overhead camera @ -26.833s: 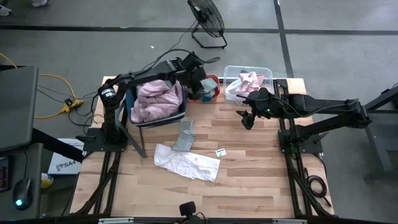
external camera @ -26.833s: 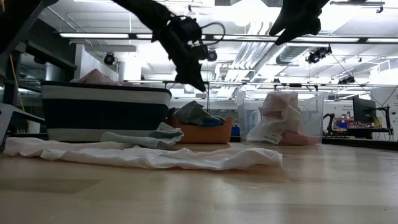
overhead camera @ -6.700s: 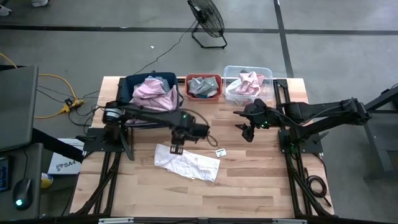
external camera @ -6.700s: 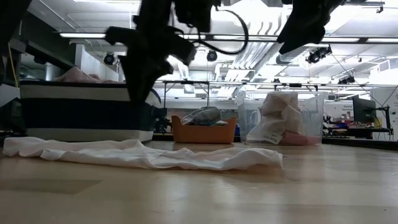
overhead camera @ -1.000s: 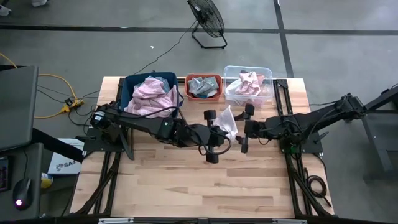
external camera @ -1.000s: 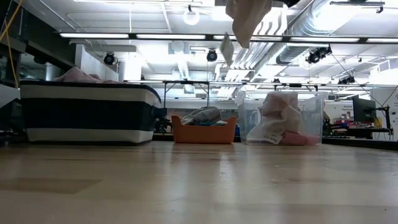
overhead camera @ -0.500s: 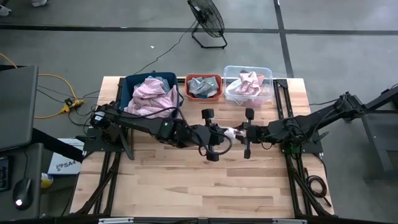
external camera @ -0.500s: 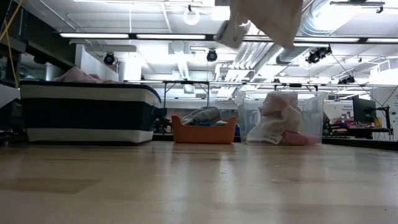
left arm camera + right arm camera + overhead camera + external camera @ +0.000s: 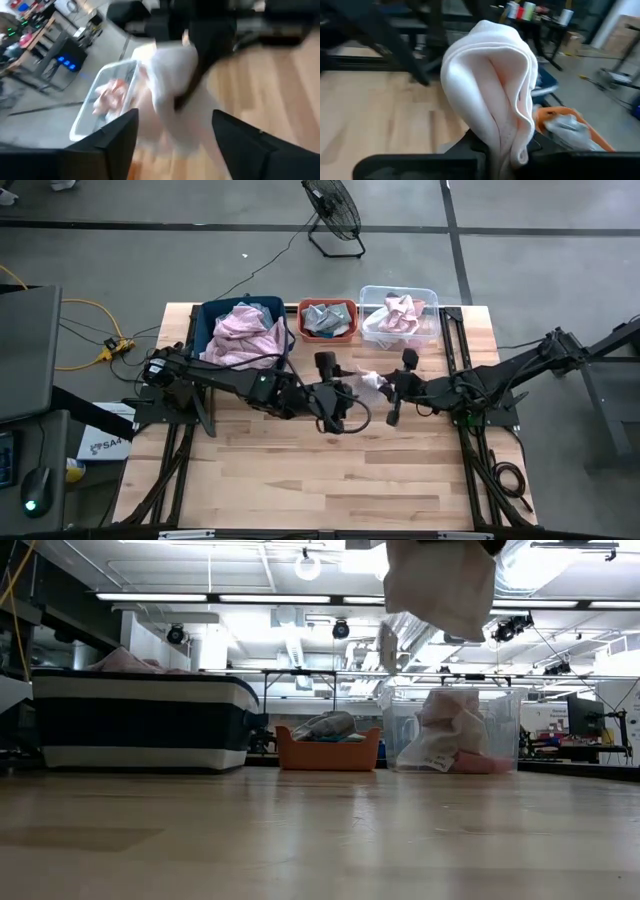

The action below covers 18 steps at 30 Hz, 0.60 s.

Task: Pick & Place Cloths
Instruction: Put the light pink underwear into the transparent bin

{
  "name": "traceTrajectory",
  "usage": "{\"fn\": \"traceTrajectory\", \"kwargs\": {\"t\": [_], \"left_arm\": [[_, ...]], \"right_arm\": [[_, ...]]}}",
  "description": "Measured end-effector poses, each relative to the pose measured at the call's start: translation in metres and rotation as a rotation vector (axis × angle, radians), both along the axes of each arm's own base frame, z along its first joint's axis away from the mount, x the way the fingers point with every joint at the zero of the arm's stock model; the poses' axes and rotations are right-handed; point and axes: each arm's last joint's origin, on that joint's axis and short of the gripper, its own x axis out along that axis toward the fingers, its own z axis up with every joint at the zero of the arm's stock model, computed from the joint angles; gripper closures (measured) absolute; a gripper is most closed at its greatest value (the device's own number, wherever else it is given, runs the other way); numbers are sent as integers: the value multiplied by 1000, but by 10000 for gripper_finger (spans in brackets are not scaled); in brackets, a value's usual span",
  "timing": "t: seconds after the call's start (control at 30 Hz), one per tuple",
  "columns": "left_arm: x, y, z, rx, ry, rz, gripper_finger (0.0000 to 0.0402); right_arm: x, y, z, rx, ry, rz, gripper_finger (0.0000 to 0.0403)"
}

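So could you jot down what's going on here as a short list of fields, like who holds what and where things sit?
held item: white cloth, lifted off the table
holder: right end effector, shut on the white cloth
other arm: left end effector, fingers apart, right beside the white cloth
height: cloth hangs clear above the wooden table
far edge, left: dark basket with pale pink cloth
far edge, middle: orange bin with grey-green cloth
far edge, right: clear bin with coral pink cloth

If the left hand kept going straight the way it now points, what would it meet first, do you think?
Most likely the white cloth, which hangs right ahead of the open left hand, pinched by the right hand. Beyond it lies the clear bin, though depth is hard to judge.
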Motion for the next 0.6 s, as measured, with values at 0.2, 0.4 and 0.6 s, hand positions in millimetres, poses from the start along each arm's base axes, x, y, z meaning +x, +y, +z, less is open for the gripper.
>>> {"fn": "traceTrajectory", "kwargs": {"t": [0.2, 0.4, 0.6], "left_arm": [[-20, -3, 1, 85, 71, 129, 123], [-40, 2, 2, 66, 107, 258, 130], [-51, 6, -2, 30, 148, 312, 148]], "right_arm": [[-2, -5, 0, -48, -3, -150, 375], [-6, -30, 3, 5, -21, -296, 375], [-18, -68, 8, 105, -27, -363, 375]]}}
